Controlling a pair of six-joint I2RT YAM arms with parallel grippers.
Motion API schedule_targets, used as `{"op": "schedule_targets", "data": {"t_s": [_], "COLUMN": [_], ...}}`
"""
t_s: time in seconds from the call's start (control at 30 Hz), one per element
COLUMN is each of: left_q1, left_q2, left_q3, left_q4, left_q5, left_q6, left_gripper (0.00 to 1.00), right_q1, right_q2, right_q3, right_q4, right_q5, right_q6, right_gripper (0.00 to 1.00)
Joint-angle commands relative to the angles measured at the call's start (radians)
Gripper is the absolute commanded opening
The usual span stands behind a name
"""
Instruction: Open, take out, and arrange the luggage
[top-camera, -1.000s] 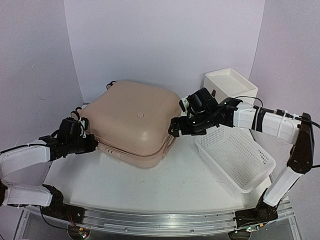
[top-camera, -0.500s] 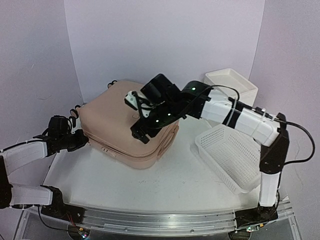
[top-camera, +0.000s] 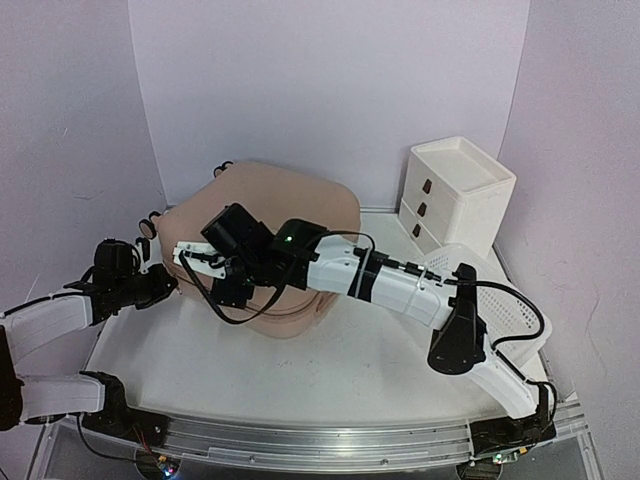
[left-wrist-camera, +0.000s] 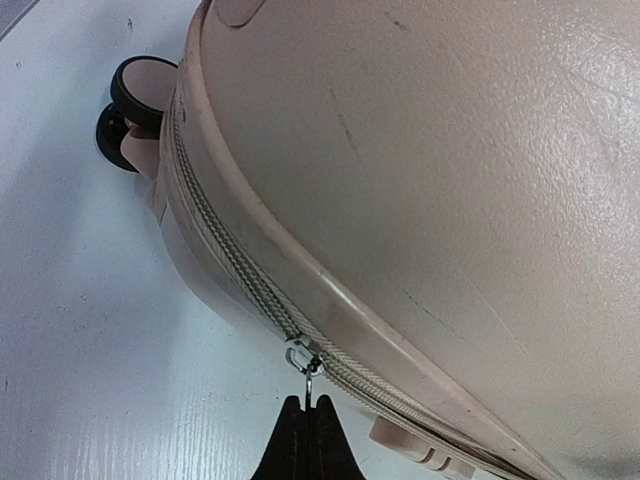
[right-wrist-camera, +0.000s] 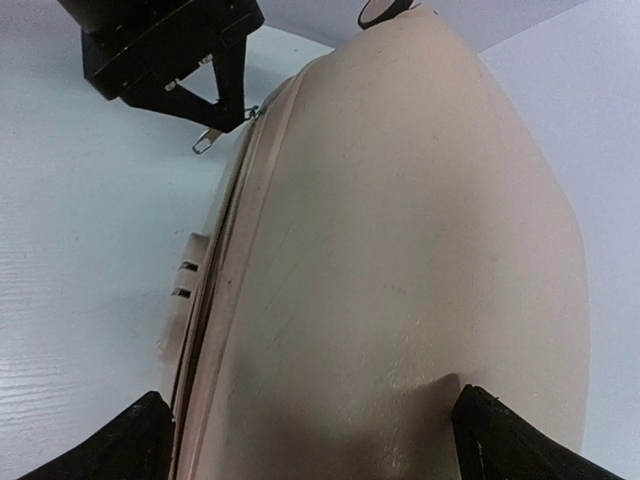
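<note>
The luggage (top-camera: 300, 210) lay flat on the left half of the worktop (top-camera: 350, 370), lid down, with the wheels (left-wrist-camera: 135, 95) on its far-left side. The left claw (left-wrist-camera: 307, 440) was pinched tight on the zipper pull (left-wrist-camera: 305, 362) at the near-left corner. The right claw (right-wrist-camera: 310, 440) was spread wide and gripping nothing. It hung over the shell, its arm reaching across from the right. The white basket (top-camera: 525, 320) sat partly hidden behind that arm, its contents impossible to make out. The drawer unit (top-camera: 460, 190) stood back right, drawers shut.
</note>
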Motion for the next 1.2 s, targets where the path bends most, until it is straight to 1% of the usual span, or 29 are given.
{"op": "schedule_targets", "data": {"t_s": [0.0, 0.07, 0.17, 0.33, 0.43, 0.47, 0.5, 0.57, 0.63, 0.67, 0.73, 0.83, 0.97, 1.1, 1.17], "left_q1": [0.012, 0.045, 0.116, 0.221, 0.256, 0.262, 0.267, 0.268, 0.26, 0.24, 0.177, 0.1, -0.05, -0.197, -0.247], "left_q2": [0.013, 0.03, 0.058, 0.104, 0.156, 0.178, 0.2, 0.256, 0.301, 0.303, 0.276, 0.235, 0.18, 0.133, 0.112], "left_q3": [0.02, 0.046, 0.089, 0.164, 0.212, 0.224, 0.232, 0.255, 0.284, 0.285, 0.264, 0.204, 0.136, 0.093, 0.081], "left_q4": [-0.07, -0.095, -0.108, -0.113, -0.09, -0.065, -0.028, 0.052, 0.063, 0.063, 0.062, 0.063, 0.063, 0.063, 0.063], "left_q5": [-0.026, -0.063, -0.096, -0.124, -0.117, -0.105, -0.061, 0.066, 0.158, 0.166, 0.128, 0.108, 0.048, -0.023, -0.053], "left_q6": [-0.017, -0.01, -0.021, -0.026, 0.001, 0.007, 0.015, 0.031, 0.029, 0.033, 0.048, -0.006, -0.062, -0.106, -0.098], "left_gripper": [0.0, 0.0, 0.0, 0.0, 0.0, 0.0, 0.0, 0.0, 0.0, 0.0, 0.0, 0.0, 0.0, 0.0, 0.0], "right_q1": [-0.016, -0.026, -0.053, -0.13, -0.17, -0.182, -0.196, -0.223, -0.247, -0.256, -0.271, -0.291, -0.34, -0.388, -0.395], "right_q2": [0.074, 0.074, 0.014, -0.125, -0.182, -0.194, -0.205, -0.233, -0.256, -0.264, -0.273, -0.292, -0.32, -0.348, -0.365], "right_q3": [0.038, -0.008, -0.155, -0.424, -0.531, -0.55, -0.564, -0.597, -0.632, -0.639, -0.643, -0.669, -0.718, -0.739, -0.741], "right_q4": [0.147, 0.147, 0.147, 0.147, 0.148, 0.148, 0.148, 0.146, 0.142, 0.14, 0.126, 0.116, 0.115, 0.116, 0.112], "right_q5": [0.143, 0.211, 0.269, 0.245, 0.166, 0.148, 0.134, 0.08, 0.007, -0.007, -0.01, -0.015, -0.042, -0.051, -0.052], "right_q6": [-0.161, -0.167, -0.133, -0.016, 0.007, 0.012, 0.021, 0.024, 0.014, 0.008, -0.005, -0.045, -0.082, -0.085, -0.074], "right_gripper": [0.98, 0.98, 0.98, 0.98, 0.98, 0.98, 0.98, 0.98, 0.98, 0.98, 0.98, 0.98, 0.98, 0.98, 0.98]}}
